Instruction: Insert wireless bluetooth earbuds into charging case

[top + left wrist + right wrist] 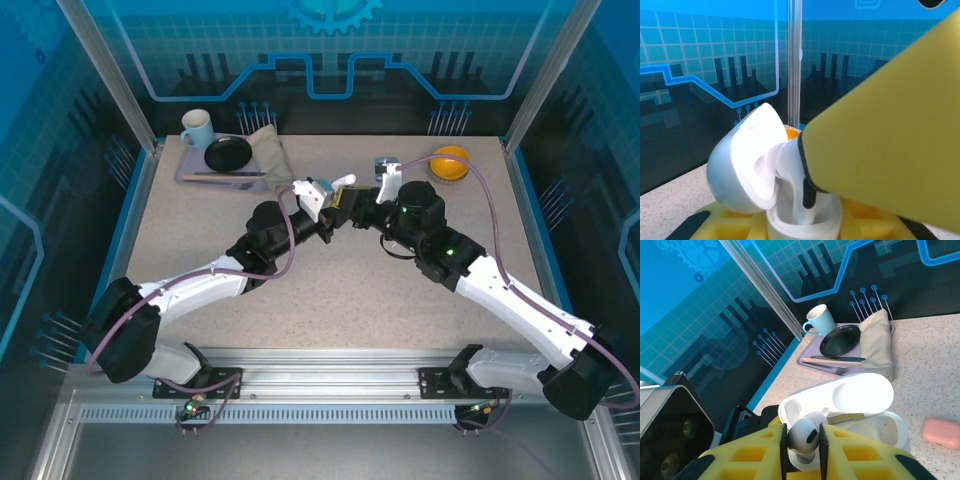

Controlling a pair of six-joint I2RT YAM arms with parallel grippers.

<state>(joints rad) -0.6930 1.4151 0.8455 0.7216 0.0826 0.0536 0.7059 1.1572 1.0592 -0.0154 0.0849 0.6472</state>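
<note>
risk: earbud (802,437) could tip out of case (855,395), lower centre, if released unseated | right fingers (783,452) clamped on earbud | left fingers (740,227) clamped on case

A blurred yellow finger (890,125) hides the left wrist view's right half; the white case (805,222) runs off its lower edge. The stem of the earbud (802,436) is in plain view.

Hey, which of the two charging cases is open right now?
The white case, its lid flipped up, with the right gripper holding a white earbud at its mouth. The pink case lies shut on the table beside it.
</note>
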